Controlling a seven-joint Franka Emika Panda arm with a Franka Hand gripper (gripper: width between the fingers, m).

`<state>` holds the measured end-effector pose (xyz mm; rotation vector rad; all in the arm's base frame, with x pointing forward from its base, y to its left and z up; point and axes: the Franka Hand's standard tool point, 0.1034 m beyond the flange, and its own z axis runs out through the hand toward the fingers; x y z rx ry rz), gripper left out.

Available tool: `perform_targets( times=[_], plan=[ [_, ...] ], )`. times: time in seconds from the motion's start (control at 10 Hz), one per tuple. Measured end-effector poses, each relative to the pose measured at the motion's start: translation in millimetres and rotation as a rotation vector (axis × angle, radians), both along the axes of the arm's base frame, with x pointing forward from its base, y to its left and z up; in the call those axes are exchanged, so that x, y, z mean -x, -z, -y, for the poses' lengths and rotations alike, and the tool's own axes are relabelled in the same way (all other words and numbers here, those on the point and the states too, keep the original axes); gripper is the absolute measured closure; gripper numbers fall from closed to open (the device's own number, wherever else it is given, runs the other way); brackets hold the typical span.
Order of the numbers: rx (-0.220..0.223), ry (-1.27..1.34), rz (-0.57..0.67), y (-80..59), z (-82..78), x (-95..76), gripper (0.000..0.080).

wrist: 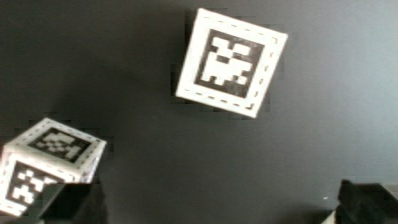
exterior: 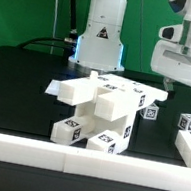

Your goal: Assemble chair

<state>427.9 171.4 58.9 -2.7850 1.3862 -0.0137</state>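
On the matte black table, edged by a smooth white border rail, the arm's glossy white base stands at the back. Before it, at the table's middle, the chair's blocky white plastic parts stand joined together as a tipped-over chair. They are flat slabs and square bars, fitted together squarely, with black-and-white square tags on their faces. Toward the exterior view's right sit two small tagged cubes, the inner cube just beside the chair and the outer cube further out. The gripper hangs above them, pointing straight down. Its dark fingers are spread wide and hold nothing.
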Motion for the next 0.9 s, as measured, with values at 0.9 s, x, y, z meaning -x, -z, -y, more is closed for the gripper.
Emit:
perform_targets(
  times=[0.9],
  plan=[
    [0.055, 0.036, -0.01, 37.6, -21.4, 4.1, 0.015]
  ],
)
